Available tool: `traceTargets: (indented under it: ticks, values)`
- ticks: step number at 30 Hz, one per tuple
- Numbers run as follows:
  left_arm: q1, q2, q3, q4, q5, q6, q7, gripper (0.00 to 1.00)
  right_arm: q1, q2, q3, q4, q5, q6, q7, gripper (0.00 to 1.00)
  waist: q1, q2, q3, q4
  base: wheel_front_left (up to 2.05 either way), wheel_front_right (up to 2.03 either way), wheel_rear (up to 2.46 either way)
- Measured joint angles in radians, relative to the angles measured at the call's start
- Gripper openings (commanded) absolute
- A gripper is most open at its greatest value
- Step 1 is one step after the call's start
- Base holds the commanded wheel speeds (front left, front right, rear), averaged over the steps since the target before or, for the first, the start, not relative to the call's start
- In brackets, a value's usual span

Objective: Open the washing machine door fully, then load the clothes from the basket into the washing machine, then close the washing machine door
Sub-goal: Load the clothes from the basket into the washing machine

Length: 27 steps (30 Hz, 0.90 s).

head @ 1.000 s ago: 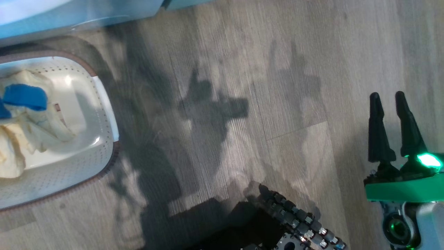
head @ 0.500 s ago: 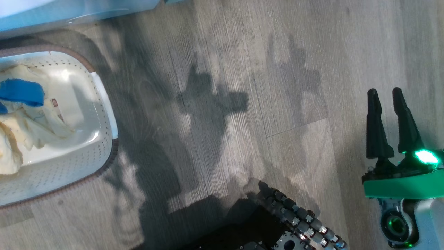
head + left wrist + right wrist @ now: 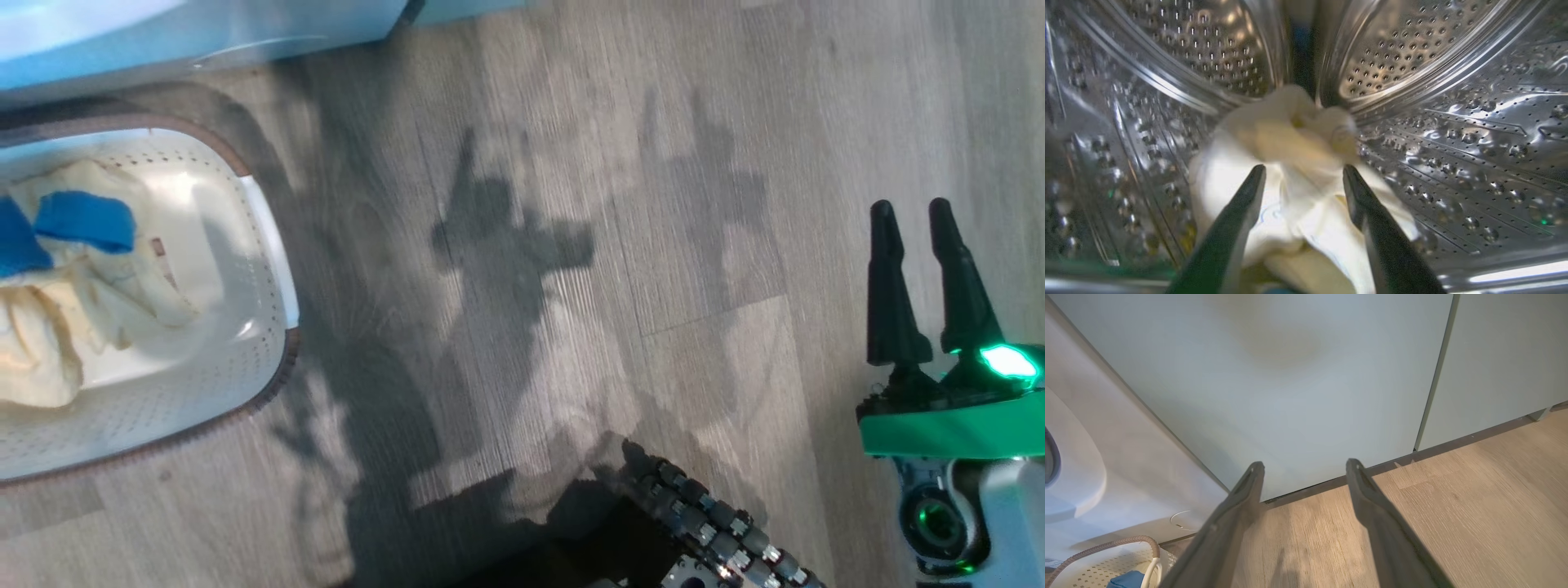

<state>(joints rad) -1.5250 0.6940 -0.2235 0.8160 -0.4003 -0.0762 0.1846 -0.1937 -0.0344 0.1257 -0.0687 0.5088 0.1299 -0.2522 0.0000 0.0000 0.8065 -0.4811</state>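
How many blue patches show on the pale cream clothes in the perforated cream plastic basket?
2: one blue patch atop the pale cream clothes, another at the picture's left edge. Folds may hide more.

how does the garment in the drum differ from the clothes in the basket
The garment is in the steel drum, between the fingers of the open left gripper; the clothes lie in the basket on the floor. The garment shows plain cream; the clothes show blue patches. Both are soft, pale yellow-cream fabric.
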Motion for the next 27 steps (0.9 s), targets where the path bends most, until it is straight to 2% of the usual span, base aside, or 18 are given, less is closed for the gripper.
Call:
traceTargets:
  ticks: [5,11,17,23,27]
  values:
    - [0.057,-0.027,0.0,0.003,-0.026,0.001,-0.019,1.0,0.0,0.0,-0.025,-0.001,-0.01,0.0,0.0,1.0,0.0,0.0,-0.026,0.024,0.0,0.0,0.0]
    - [0.17,-0.057,0.018,-0.012,-0.051,0.015,-0.132,1.0,0.002,0.0,-0.048,-0.001,-0.042,0.0,0.0,1.0,0.0,0.0,-0.073,0.056,0.0,0.0,0.0]
    - [0.333,-0.1,0.031,-0.1,-0.078,0.037,-0.269,1.0,0.004,0.0,-0.055,-0.001,-0.09,0.0,0.0,1.0,-0.0001,0.0,-0.128,0.104,0.0,0.0,0.0]
    - [0.546,-0.164,0.033,-0.286,-0.097,0.088,-0.37,1.0,0.014,0.0,-0.074,-0.002,-0.143,0.0,0.0,1.0,-0.0001,0.0,-0.191,0.169,0.0,0.0,0.0]
    - [0.741,-0.189,0.032,-0.469,-0.093,0.163,-0.397,1.0,0.047,0.0,-0.087,-0.001,-0.18,0.0,0.0,1.0,-0.0001,0.0,-0.24,0.211,0.0,0.0,0.0]
